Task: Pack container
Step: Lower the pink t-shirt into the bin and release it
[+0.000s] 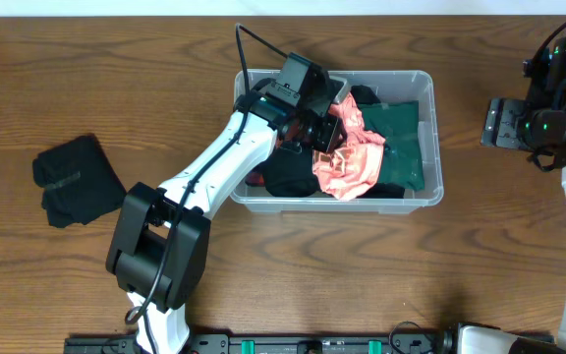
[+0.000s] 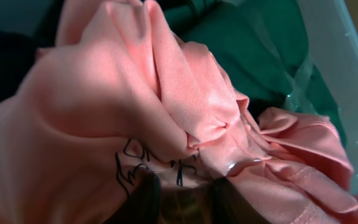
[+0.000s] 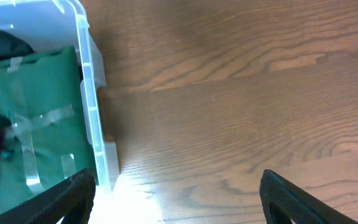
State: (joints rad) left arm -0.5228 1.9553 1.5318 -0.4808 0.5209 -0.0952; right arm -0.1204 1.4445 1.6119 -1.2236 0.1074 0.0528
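- Left arm (image 1: 214, 167) reaches into the container (image 1: 432, 147), which sits mid-table (image 1: 362, 285). The left gripper (image 1: 324, 136) is down on a pink cloth (image 1: 347, 169), with green cloth (image 1: 403, 133) and black cloth (image 1: 288, 177) beside it. A black bundle (image 1: 75, 182) lies on the table well to the left. The right gripper (image 1: 494, 123) hangs outside the container's right wall.
- Left wrist: pink cloth (image 2: 135, 93) fills the view, bunched against dark, blurred fingers (image 2: 143, 202). Whether they pinch it I cannot tell. Green cloth (image 2: 253, 56) and the container wall (image 2: 347, 87) lie beyond.
- Right wrist: the right gripper (image 3: 179, 199) has its fingers (image 3: 73, 196) spread wide over bare table (image 3: 229, 93). The container's corner (image 3: 92, 106) is at left, with green cloth (image 3: 36, 124) inside.
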